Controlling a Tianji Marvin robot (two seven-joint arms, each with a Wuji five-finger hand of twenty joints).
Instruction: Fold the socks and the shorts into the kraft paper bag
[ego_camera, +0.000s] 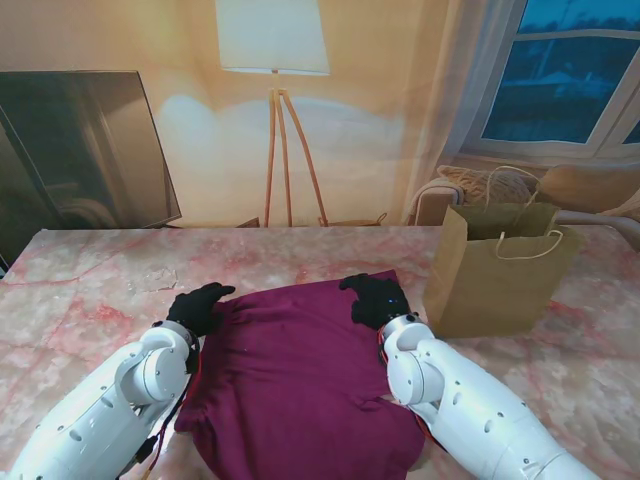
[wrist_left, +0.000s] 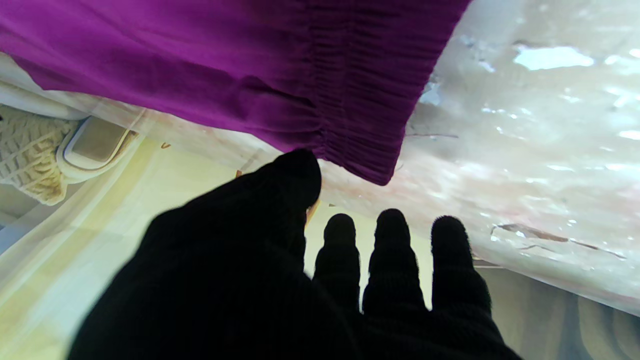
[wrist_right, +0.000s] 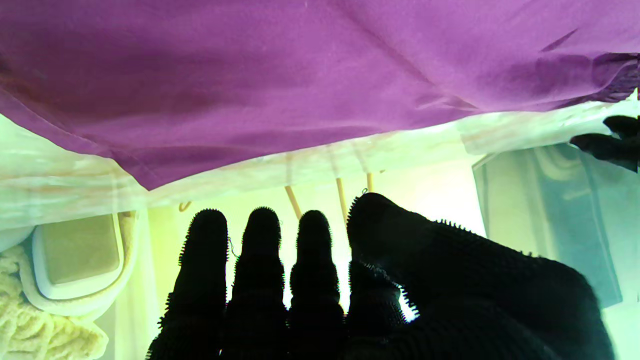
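Observation:
Maroon shorts lie spread flat on the marble table, the gathered waistband at my left side. My left hand in its black glove hovers at the far left corner of the shorts, open, with the thumb tip just at the waistband edge and the fingers straight. At the far right corner my right hand is open too, its fingers held straight over the cloth. The kraft paper bag stands upright to the right of the shorts. No socks show in any view.
Beyond the table's far edge stand a dark TV screen, a tripod floor lamp and a sofa with a knitted throw behind the bag. Bare marble shows left of the shorts and nearer to me than the bag.

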